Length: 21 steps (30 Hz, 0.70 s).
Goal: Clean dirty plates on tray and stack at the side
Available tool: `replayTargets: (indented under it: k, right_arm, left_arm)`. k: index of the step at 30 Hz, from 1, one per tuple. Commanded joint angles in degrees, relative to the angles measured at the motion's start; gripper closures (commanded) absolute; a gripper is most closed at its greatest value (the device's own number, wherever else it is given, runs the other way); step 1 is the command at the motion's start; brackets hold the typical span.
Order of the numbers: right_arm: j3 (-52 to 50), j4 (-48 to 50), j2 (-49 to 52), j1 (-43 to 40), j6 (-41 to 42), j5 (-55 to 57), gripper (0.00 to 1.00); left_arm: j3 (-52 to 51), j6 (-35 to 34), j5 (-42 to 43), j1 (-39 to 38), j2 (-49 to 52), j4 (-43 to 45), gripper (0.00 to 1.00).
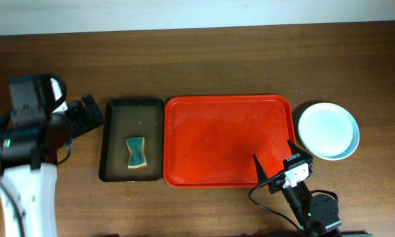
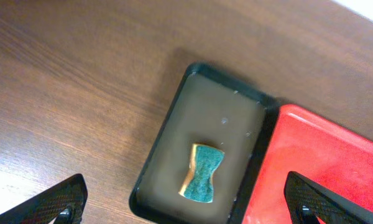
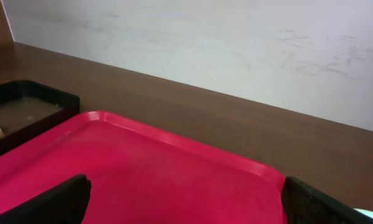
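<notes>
The red tray (image 1: 227,141) lies in the middle of the table with nothing on it; it also shows in the left wrist view (image 2: 336,162) and the right wrist view (image 3: 143,180). The pale plates (image 1: 328,130) sit in a stack on the table just right of the tray; I cannot tell how many. My left gripper (image 1: 85,115) is open and empty, left of the dark tray; its fingertips show in the left wrist view (image 2: 186,208). My right gripper (image 1: 274,160) is open and empty over the tray's front right corner; its fingertips show in the right wrist view (image 3: 186,202).
A narrow dark green-black tray (image 1: 115,141) lies left of the red tray and holds a teal and yellow sponge (image 1: 137,152), which also shows in the left wrist view (image 2: 202,173). A pale wall (image 3: 236,43) runs behind the table.
</notes>
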Motion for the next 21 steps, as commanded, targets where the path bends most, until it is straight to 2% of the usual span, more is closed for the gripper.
replayTargets:
  k: [1,3,9,15,18,21]
  right_arm:
    - [-0.3,-0.4,-0.4,-0.3,0.4,0.9,0.02]
    - [-0.3,-0.4,-0.4,-0.3,0.4,0.9,0.02]
    - [-0.3,-0.4,-0.4,-0.3,0.4,0.9,0.02]
    - [-0.3,-0.4,-0.4,-0.3,0.4,0.9,0.02]
    - [-0.3,-0.4,-0.4,-0.3,0.4,0.9,0.01]
    - [-0.3,-0.4,-0.4,-0.3,0.4,0.9,0.01]
  left_arm:
    - [0.5,-0.5,0.4,0.1,-10.2,-0.1,0.01]
    - [0.5,-0.5,-1.2,0.1,-14.1,-0.3,0.01]
    - [-1.8,-0.5,-1.5,0.0,-20.4,-9.1,0.01]
    - [-17.5,-0.5,-1.9,0.0,-33.8,-7.9,0.01]
    - [-28.4,-0.5,-2.8,-1.0,-43.1,2.1,0.01]
    - [-41.6,-0.6,-2.6,-4.2,-54.2,20.1,0.01]
